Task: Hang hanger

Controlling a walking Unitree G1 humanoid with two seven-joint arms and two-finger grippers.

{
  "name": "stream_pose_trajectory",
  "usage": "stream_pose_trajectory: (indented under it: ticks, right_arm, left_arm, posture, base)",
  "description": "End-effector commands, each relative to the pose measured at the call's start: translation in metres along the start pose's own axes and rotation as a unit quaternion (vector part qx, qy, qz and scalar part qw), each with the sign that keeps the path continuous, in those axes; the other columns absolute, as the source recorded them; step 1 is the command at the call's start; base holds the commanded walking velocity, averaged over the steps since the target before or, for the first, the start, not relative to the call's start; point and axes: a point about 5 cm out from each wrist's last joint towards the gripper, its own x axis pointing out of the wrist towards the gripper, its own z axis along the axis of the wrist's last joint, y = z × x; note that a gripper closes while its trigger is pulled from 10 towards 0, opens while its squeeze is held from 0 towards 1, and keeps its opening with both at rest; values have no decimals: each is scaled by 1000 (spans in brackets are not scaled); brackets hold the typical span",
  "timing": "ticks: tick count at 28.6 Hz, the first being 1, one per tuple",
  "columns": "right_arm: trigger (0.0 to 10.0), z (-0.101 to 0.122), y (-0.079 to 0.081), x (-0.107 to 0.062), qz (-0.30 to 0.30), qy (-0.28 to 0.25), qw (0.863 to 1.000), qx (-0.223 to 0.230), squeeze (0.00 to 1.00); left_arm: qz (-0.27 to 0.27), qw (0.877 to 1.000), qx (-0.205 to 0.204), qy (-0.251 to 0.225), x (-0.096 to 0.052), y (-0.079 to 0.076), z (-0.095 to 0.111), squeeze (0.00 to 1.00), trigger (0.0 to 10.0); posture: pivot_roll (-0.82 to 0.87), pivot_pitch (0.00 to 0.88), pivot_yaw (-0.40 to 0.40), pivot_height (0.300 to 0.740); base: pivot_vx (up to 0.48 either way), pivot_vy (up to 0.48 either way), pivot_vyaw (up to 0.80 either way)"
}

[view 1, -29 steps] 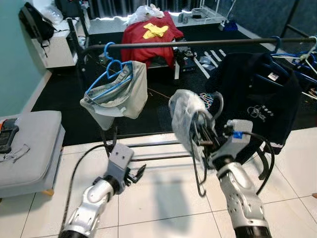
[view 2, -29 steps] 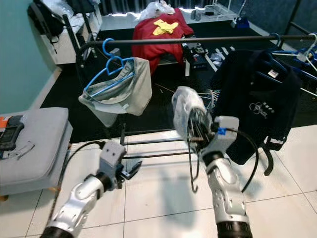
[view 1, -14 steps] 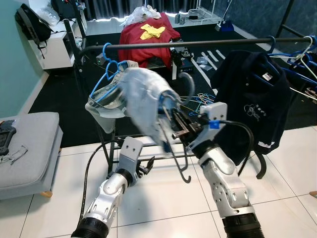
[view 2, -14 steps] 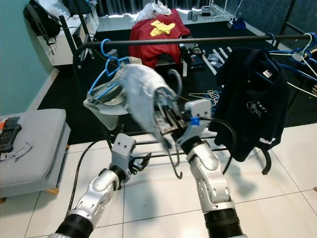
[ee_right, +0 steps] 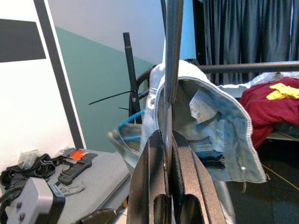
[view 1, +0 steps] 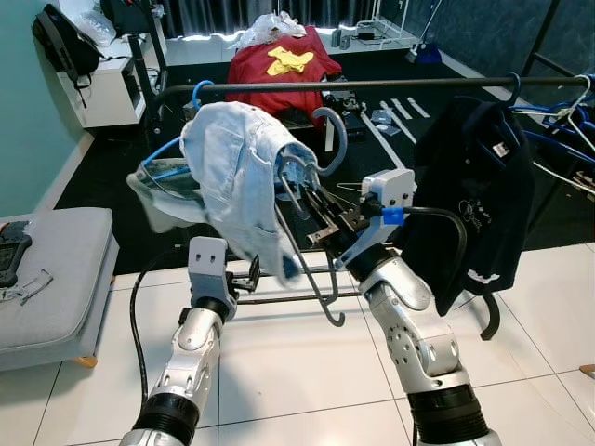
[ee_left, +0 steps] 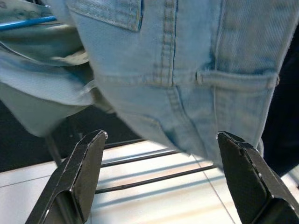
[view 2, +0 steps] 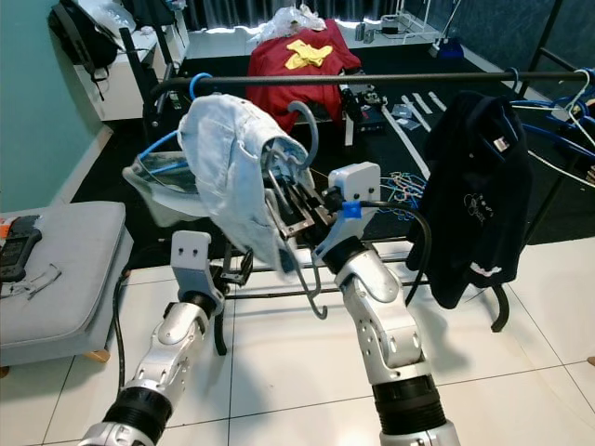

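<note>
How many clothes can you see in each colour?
Light blue jeans, on the hanger gripped by the right pincer: 1
Pale grey garment on a blue hanger at the rail: 1
Dark jacket hanging on the rail: 1
Red garment further back: 1
Total: 4

Grey hanger [view 1: 316, 181] carrying pale denim garment [view 1: 237, 177], below rail [view 1: 372, 84].

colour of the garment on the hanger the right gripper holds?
Light blue denim, clearest in the left wrist view.
</note>
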Motion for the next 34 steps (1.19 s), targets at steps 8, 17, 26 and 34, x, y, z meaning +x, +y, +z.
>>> stream_pose_trajectory:
  ticks: [8,17,26,34]
  right_arm:
    - [10000,16,8,6,0,-29,999,-15,0]
    - [10000,19,10,11,-5,-27,1000,-15,0]
    - [10000,22,14,16,2,-28,1000,-13,0]
    - [10000,21,18,20,3,-24,1000,-12,0]
  left_arm:
    - [-169,981,-89,36,-8,-45,-13,0,10000]
    - [-120,989,-57,61,0,-43,-20,0,10000]
    - [-114,988,-89,55,11,-43,-13,0,10000]
    - [-134,981,-132,44,23,-61,-1,0,10000]
  posture:
    - [-100,71,8,740]
    - [-111,82,12,740]
    - [-124,88,16,740]
    - [-122,99,21,740]
  base:
    - [0,0,0]
    - [0,0,0]
    - [0,0,0]
    - [0,0,0]
